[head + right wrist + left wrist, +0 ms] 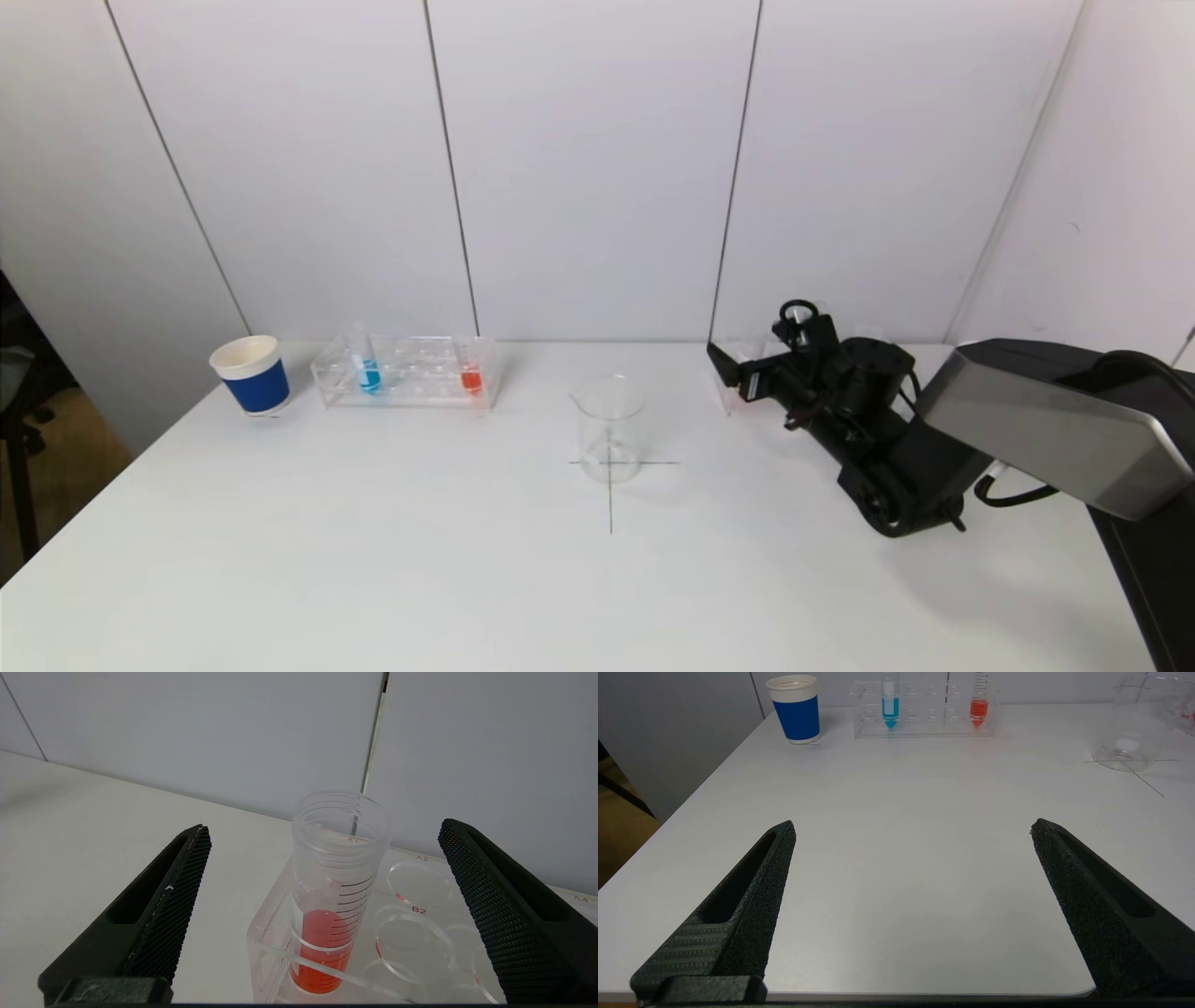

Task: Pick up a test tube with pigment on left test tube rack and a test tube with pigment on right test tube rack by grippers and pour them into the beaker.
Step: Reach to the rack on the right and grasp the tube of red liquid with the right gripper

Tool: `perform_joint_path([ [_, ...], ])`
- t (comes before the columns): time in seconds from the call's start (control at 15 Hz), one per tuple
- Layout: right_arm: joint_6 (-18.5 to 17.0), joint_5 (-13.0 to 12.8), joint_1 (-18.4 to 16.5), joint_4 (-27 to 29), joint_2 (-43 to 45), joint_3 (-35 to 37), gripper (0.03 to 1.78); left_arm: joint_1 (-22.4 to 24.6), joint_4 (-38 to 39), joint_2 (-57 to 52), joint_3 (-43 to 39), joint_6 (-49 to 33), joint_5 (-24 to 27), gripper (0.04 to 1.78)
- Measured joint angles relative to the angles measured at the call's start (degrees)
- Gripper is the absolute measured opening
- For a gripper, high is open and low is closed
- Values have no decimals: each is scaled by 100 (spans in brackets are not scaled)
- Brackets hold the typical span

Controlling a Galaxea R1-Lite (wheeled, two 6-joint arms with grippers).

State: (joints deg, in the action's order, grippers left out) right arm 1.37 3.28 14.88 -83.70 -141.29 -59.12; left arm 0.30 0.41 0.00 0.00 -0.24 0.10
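The right arm (896, 448) is matte black, built of rounded cylindrical joint housings, with a thin black cable looping above its wrist and another curling beneath the forearm. A broad silver-grey panel with rounded edges (1046, 429) covers its upper link. Both grippers carry long, tapering black fingers (163, 914) with slotted hollows on their outer sides; the inner faces are finely textured, gritty (1083, 905) on the left gripper.

head: high, facing table (373, 560) | wrists: low, forward | shared: beaker (610, 427)
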Motion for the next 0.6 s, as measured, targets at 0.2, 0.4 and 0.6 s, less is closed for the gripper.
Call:
perform_joint_path([
  [0.2,1,0,0,24,-6,-13,177,5,0,0,0,0,0,176],
  [0.4,-2,0,0,27,-24,-33,177,2,0,0,0,0,0,176],
  [0.6,-2,0,5,43,-55,-74,177,2,0,0,0,0,1,176],
])
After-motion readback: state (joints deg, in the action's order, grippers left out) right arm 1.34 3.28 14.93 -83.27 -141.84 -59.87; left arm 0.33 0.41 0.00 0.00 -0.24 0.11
